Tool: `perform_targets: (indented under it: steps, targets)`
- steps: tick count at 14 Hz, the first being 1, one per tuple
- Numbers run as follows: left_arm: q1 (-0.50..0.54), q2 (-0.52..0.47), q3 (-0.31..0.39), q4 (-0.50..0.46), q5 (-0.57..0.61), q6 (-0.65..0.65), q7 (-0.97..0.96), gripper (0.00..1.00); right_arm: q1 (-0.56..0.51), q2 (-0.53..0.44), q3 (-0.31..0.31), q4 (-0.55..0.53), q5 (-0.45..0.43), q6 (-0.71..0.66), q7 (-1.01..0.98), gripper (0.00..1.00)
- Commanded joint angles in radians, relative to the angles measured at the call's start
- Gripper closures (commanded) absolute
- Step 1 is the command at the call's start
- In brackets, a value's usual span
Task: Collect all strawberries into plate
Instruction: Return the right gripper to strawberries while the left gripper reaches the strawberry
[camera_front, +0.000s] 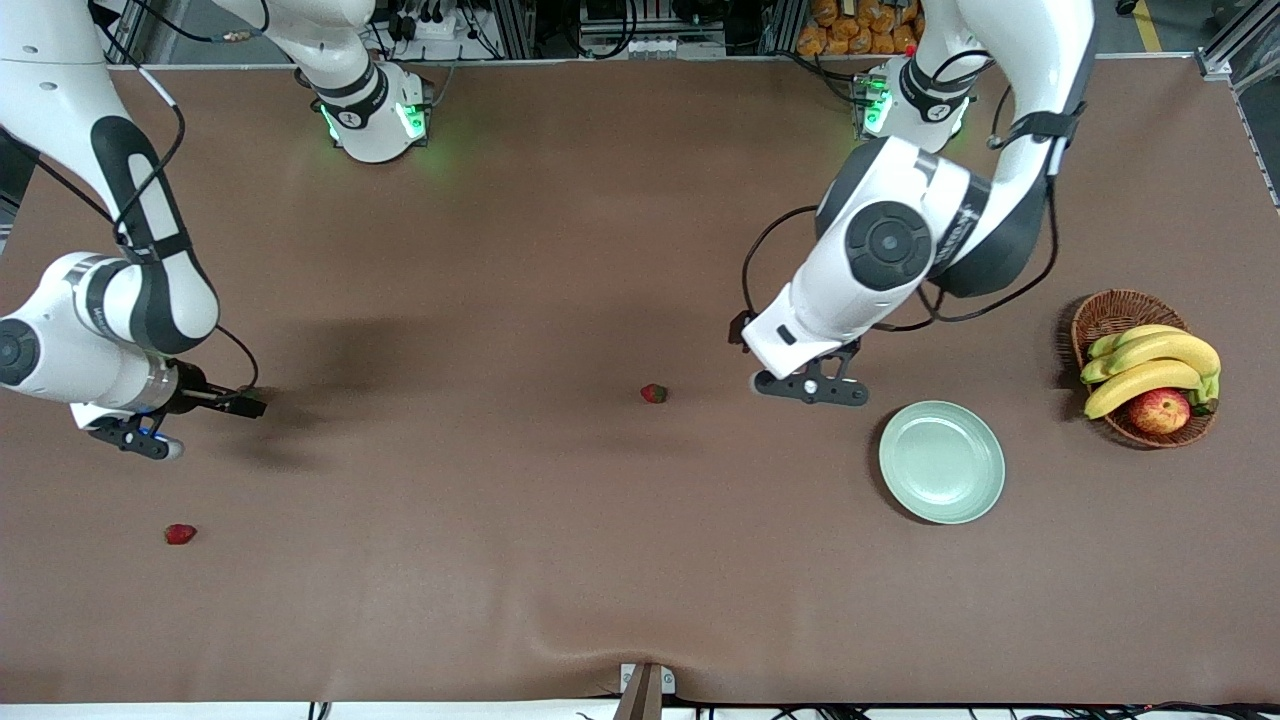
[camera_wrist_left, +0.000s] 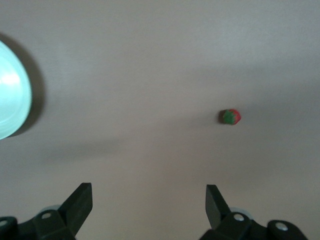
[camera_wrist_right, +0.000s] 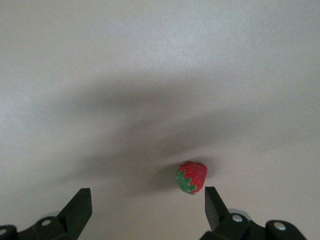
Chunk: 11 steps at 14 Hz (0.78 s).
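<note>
Hovering with fingers (camera_wrist_left: 82, 197) spread wide and holding nothing, the left gripper (camera_front: 810, 390) hangs over bare table (camera_front: 560, 560) between the middle strawberry (camera_front: 654, 393) and the plate (camera_front: 940, 462). In its wrist view both fingertips frame empty cloth. The berry sits well ahead of them and the plate's rim shows at the picture's edge. You may read this stance as a ready pose: the opening is set before any descent, and the arm stands where a short carry would join berry and plate.

The right gripper (camera_front: 135, 440) likewise has its fingers (camera_wrist_right: 80, 200) spread and empty, over the table toward the right arm's end. Its wrist view shows a strawberry (camera_wrist_right: 191, 177) lying on the cloth close to one fingertip but still between the two. You would need to shift sideways to centre it before lowering. This is probably the near strawberry (camera_front: 180, 534), which lies nearer the front camera than the gripper's shadow.

Two berries show in the front view, neither yet in the plate, and a third cannot be found in any view. The plate lies empty toward the left arm's end of the table. That favours the left arm for delivery and leaves the right arm a long carry.

Beside the plate, closer to that end, a wicker basket (camera_front: 1100, 310) holds bananas (camera_front: 1150, 362) and an apple (camera_front: 1160, 410). These are no part of the task.
</note>
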Motion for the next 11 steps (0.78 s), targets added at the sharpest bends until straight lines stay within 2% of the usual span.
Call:
perform_targets:
  steps: [1,5,11]
  targets:
    - [-0.028,0.053,0.008,0.018,-0.019,0.063,-0.075,0.0,-0.021,-0.073,0.02,-0.152,-0.043,0.14,-0.05,0.0]
    - [-0.086,0.126,0.008,0.02,-0.019,0.174,-0.113,0.0,-0.074,-0.057,0.02,-0.163,-0.054,0.182,-0.183,0.0]
    - [-0.163,0.264,0.008,0.044,-0.017,0.418,-0.176,0.0,-0.089,0.008,0.02,-0.155,-0.054,0.231,-0.191,0.0]
